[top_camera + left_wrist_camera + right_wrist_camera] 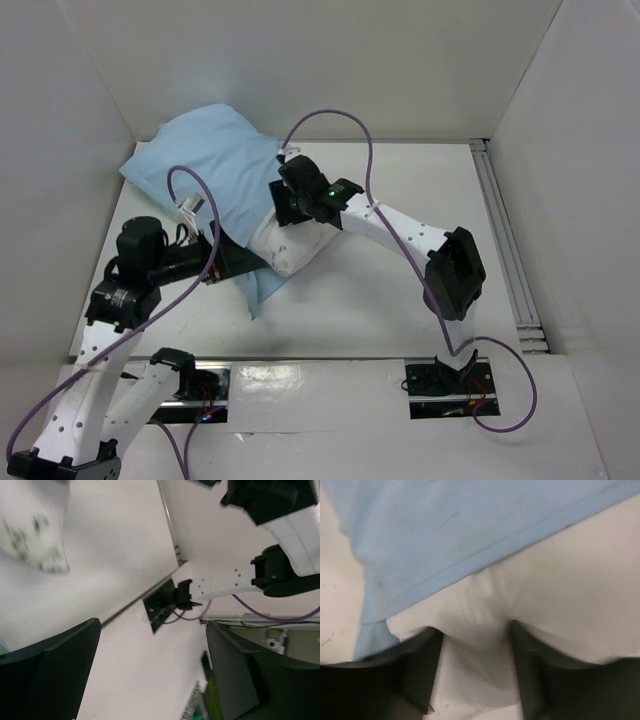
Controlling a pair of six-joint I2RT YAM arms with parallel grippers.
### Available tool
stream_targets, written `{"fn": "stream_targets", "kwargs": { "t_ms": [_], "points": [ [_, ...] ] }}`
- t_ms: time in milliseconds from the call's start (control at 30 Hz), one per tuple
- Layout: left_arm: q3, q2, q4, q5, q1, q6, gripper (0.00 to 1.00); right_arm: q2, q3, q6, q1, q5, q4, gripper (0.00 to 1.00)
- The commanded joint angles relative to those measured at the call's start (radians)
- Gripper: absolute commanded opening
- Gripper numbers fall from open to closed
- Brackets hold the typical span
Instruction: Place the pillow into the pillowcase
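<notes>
the pillow [560,595] is mostly inside the pillowcase [445,525], with its bare end bulging into the half spread right claw [475,632], and the left claw [152,627] is spread wide and empty, so i think it should grab the pillowcase edge while the right one pushes gently.
</notes>
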Motion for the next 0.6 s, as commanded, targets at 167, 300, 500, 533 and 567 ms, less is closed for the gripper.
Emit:
{"fn": "stream_targets", "kwargs": {
  "t_ms": [167,300,500,533,567],
  "points": [
    [0.309,0.215,-0.213,-0.209,-0.001,0.318,0.88,-0.381,-0.230,0.111,0.007,0.034,0.005,0.90],
    [0.444,0.423,-0.235,-0.403,-0.102,0.395,0.90,-0.582,-0.481,0.220,-0.139,0.069,0.005,0.88],
    [0.678,0.720,-0.356,-0.847,-0.375,0.472,1.00,-0.758,-0.702,0.294,-0.410,-0.144,-0.007,0.90],
    [0.708,0.763,-0.373,-0.906,-0.446,0.485,1.00,-0.778,-0.721,0.306,-0.431,-0.167,-0.007,0.91],
    [0.740,0.845,-0.393,-0.972,-0.482,0.486,1.00,-0.778,-0.738,0.306,-0.447,-0.196,-0.007,0.91]
  ]
}}
